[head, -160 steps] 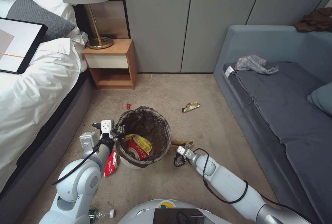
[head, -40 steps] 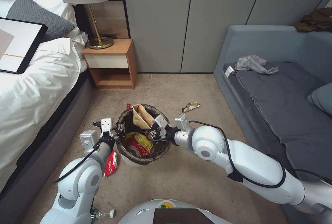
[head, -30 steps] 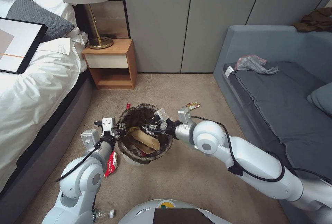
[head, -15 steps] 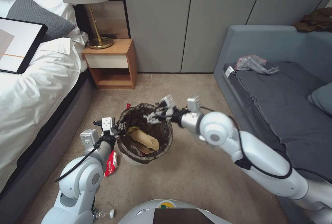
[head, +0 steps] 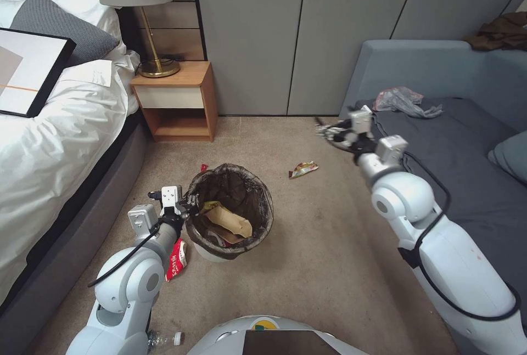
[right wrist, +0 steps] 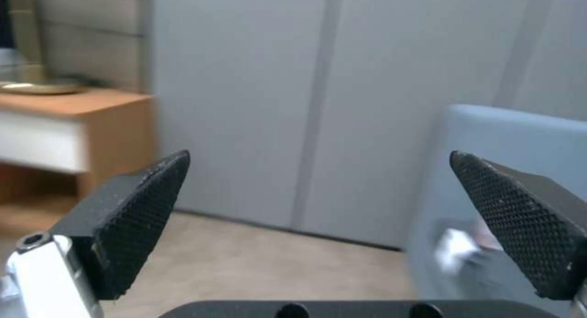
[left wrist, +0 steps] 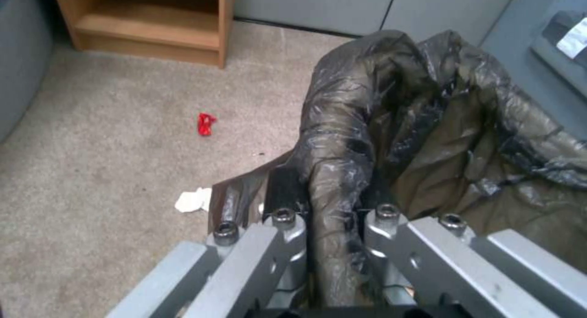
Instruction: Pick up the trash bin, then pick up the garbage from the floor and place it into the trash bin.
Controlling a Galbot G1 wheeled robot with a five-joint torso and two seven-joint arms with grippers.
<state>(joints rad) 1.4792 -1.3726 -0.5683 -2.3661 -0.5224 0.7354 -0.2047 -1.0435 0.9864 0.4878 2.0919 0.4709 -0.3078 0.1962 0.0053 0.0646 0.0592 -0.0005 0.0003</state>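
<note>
1. The floor is beige carpet [head: 307, 245], bounded by grey wall panels at the back, a white-sheeted bed [head: 49, 141] along its left edge and a grey-blue sofa [head: 455, 152] along its right edge. A wooden nightstand [head: 178, 100] with a brass lamp stands in the back left corner.
2. The small round white plastic trash bin [head: 229, 213], lined with a dark brown-black bag, stands on the carpet near the bed side. Inside it lie a tan paper bag [head: 230, 222] and a yellow wrapper beneath it.
3. The left gripper [left wrist: 330, 244] has its fingers clenched on the bin's bagged rim, on the bed side.
4. Loose garbage on the carpet: a red-and-white wrapper [head: 175, 260] touching the bin's base under the left arm, a yellow-and-red wrapper [head: 303, 168] well apart toward the sofa, a small red scrap [left wrist: 206, 123] and a white tissue wad [left wrist: 191, 200] near the bin, and a clear bottle [head: 162, 338] at the near edge.
5. Half a second ago the right gripper [head: 336, 131] was over the bin's far rim; it now hangs raised by the sofa's back left corner, its fingers [right wrist: 131, 217] spread wide and empty.
</note>
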